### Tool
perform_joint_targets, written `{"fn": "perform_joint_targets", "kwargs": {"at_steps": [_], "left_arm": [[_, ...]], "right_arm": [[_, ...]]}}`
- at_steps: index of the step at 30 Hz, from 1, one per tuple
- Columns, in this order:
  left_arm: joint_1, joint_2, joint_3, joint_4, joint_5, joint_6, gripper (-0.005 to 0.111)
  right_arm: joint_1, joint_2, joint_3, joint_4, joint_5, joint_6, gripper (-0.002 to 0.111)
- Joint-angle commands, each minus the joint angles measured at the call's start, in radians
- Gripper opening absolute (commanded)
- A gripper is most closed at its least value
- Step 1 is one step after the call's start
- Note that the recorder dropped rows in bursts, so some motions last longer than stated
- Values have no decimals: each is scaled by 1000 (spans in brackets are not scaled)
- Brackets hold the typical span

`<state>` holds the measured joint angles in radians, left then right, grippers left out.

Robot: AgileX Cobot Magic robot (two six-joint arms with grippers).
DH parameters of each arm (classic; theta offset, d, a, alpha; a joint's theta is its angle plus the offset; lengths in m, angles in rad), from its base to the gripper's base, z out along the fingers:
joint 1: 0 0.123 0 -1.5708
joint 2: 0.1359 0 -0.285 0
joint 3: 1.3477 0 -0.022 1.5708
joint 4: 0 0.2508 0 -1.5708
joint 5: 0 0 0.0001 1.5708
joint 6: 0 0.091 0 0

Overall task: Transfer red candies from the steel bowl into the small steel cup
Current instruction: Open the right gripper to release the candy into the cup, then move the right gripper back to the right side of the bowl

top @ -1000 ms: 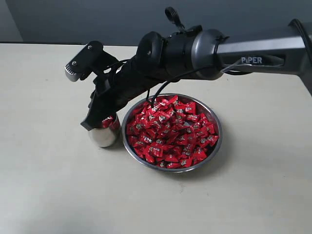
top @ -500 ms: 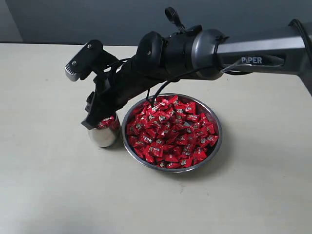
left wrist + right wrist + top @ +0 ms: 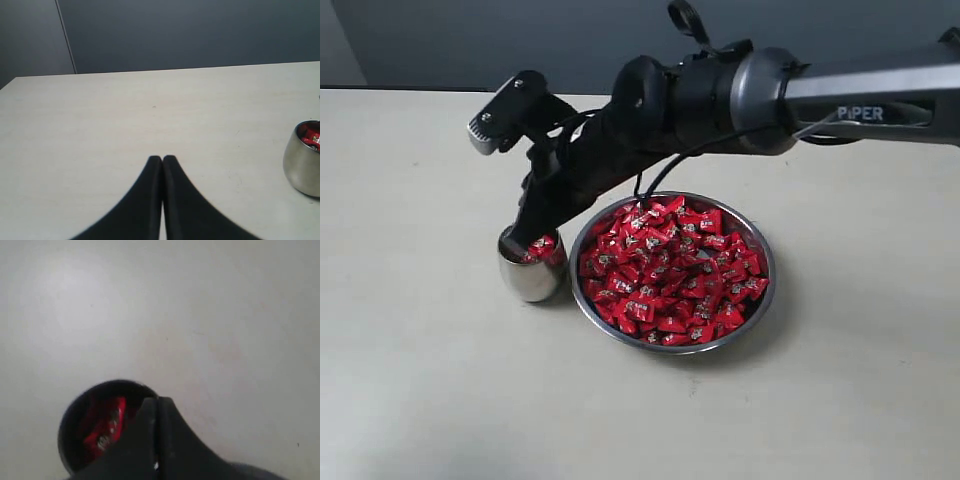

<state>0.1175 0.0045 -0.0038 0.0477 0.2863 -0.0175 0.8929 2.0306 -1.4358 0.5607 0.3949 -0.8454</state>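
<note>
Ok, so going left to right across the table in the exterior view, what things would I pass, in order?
Small rounded polished steel cup → wide shallow shiny steel bowl, heaped with small red-wrapped candies. The black arm reaching over both is left out, since it overlaps them.

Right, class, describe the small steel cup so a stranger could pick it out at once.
On the pale table stands a wide steel bowl heaped with red candies. Close beside it, under the right gripper, is the small steel cup: narrow, rounded, egg-like, not shallow.
</note>
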Motion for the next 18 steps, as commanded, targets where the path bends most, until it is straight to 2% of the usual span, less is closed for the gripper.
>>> {"fn": "perform_joint_targets", "kwargs": {"at_steps": [1,8,18], "left_arm": [[1,-4,4,-3,-2,-2,0],[1,-4,4,-3,-2,-2,0],[1,-4,4,-3,-2,-2,0]], "right_arm": [[-57,-62,120,-13,-42,11,-1],[-110,-242,359,-8,-143,-19,-1],[-230,-400,557,4,-222,-19,-1]]}}
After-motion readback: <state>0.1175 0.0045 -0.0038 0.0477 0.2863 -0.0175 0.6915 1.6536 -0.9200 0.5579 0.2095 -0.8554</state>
